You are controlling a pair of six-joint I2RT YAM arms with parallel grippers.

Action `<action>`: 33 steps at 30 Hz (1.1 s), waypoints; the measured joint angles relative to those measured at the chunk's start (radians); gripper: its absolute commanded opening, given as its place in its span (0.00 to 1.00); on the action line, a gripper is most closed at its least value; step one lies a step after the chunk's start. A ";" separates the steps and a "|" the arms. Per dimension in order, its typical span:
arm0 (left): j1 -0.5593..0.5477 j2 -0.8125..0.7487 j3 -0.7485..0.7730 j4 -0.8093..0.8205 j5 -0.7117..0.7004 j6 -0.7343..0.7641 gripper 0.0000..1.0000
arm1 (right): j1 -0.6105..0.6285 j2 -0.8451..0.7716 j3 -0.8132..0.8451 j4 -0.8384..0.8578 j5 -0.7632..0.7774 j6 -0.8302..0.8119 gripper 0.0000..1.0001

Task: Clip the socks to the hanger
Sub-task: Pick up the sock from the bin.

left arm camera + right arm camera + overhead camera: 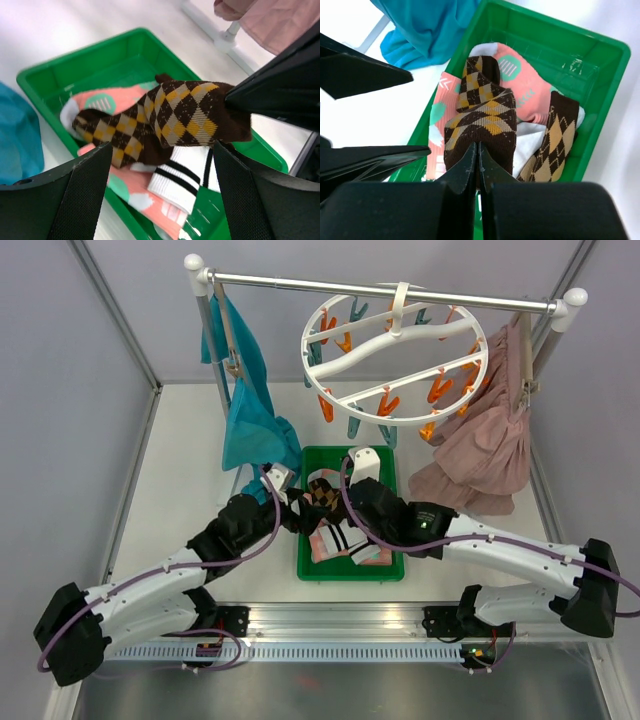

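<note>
One argyle sock (482,117) was pinched by the right gripper (478,150), closed tight with the sock's edge hidden inside, while the left gripper (161,152) gaped wide, holding nothing.

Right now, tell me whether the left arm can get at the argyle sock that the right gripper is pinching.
Probably yes. The left gripper stands open just short of the argyle sock, one finger to either side. Only the sock's far end is pinched in the shut right gripper, and nothing lies between.
</note>
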 measured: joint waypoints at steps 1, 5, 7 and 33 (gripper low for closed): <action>-0.004 0.002 -0.006 0.024 0.001 0.019 0.85 | 0.000 -0.003 0.024 -0.024 -0.003 0.000 0.05; -0.020 -0.014 -0.033 0.092 0.012 0.069 0.84 | 0.000 -0.006 0.084 -0.106 -0.008 0.002 0.05; -0.039 -0.034 -0.048 0.109 0.013 0.089 0.84 | 0.000 -0.005 0.098 -0.139 -0.013 0.005 0.04; -0.276 0.166 0.015 0.281 -0.315 0.314 0.83 | -0.014 0.016 0.222 -0.276 -0.073 0.018 0.02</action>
